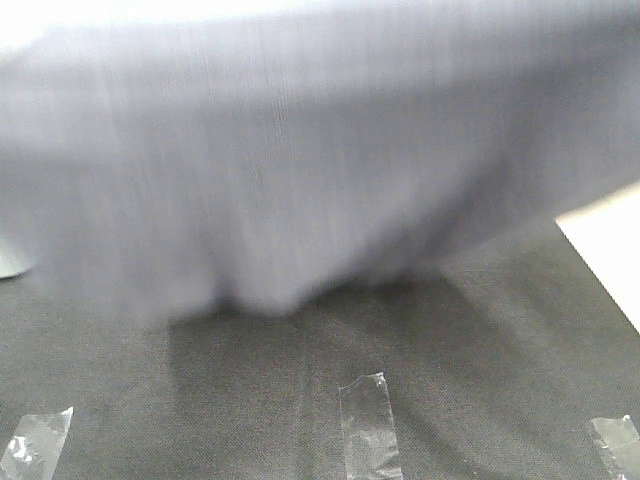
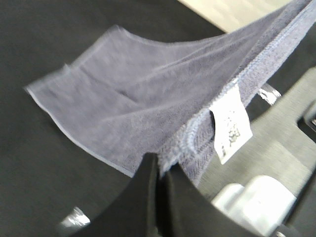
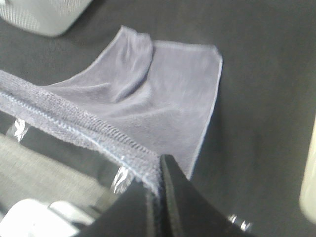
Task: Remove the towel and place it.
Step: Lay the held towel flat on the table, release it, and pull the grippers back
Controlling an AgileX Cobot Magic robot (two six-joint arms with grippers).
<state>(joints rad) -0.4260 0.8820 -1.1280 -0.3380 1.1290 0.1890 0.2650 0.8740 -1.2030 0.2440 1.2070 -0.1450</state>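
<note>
The grey-lavender towel [image 1: 300, 160] hangs blurred across the upper part of the exterior high view, lifted close to the camera and hiding both arms there. In the left wrist view my left gripper [image 2: 161, 170] is shut on the towel's [image 2: 143, 108] hemmed edge, beside a white care label [image 2: 230, 127]. The far end hangs in the air above the black table cover [image 2: 44, 44]. My right gripper [image 3: 159, 170] is shut on the opposite corner of the towel's [image 3: 163, 103] stitched hem, and the cloth hangs clear of the table.
Black fabric [image 1: 480, 340] covers the table, with clear tape strips [image 1: 368, 425] along its front. A pale basket-like container [image 3: 42, 15] stands at the table's edge. A light surface [image 1: 612, 250] shows at the right past the cover.
</note>
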